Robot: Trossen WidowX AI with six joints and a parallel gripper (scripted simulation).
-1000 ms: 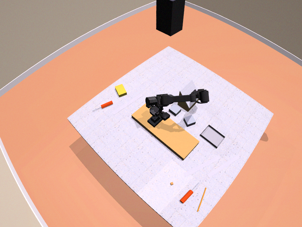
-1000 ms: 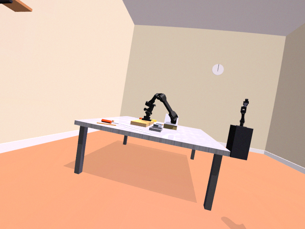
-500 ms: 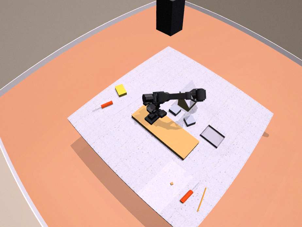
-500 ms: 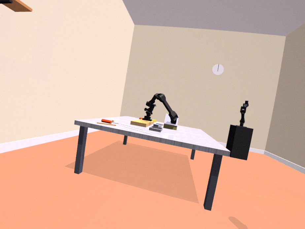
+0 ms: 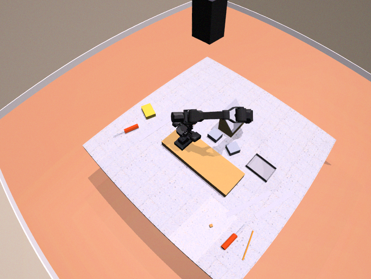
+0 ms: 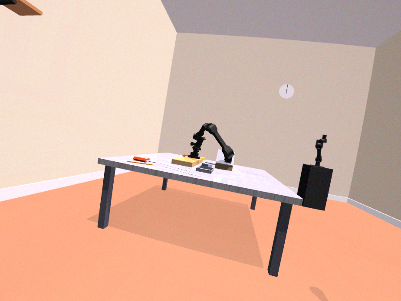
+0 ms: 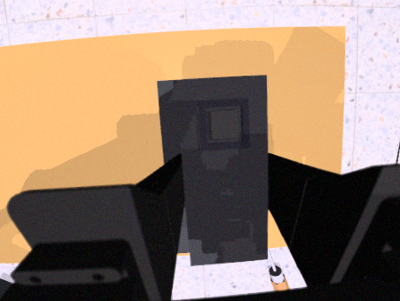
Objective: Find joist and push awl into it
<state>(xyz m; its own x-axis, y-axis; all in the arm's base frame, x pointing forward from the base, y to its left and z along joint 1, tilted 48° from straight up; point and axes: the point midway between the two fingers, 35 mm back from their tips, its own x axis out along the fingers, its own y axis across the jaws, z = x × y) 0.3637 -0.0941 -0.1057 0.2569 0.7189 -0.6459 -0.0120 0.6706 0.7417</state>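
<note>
My gripper (image 5: 186,137) (image 6: 195,152) (image 7: 216,157) is shut on the stud finder (image 5: 181,144) (image 6: 194,156) (image 7: 226,183), a dark block with a small square window that looks dull and unlit. The stud finder is flat on, or just above, the orange floor panel (image 5: 215,165) (image 6: 185,162) (image 7: 78,87), near the panel's left end in the top view. The shallow tray (image 5: 255,174) (image 6: 204,171) stands beyond the panel's other end; nothing is in it. An orange handle with a metal ferrule and thin shaft, seemingly the awl (image 7: 278,280), lies beside the panel in the wrist view. No joist shows.
Two grey blocks (image 5: 215,134) (image 5: 233,148) and a wedge-like stand (image 5: 230,129) are beside the panel, near the arm. A yellow block (image 5: 148,110) and a red-handled tool (image 5: 131,128) lie at left. Another red-handled tool (image 5: 229,241), an orange stick (image 5: 247,244) and a small cube (image 5: 210,225) are in front.
</note>
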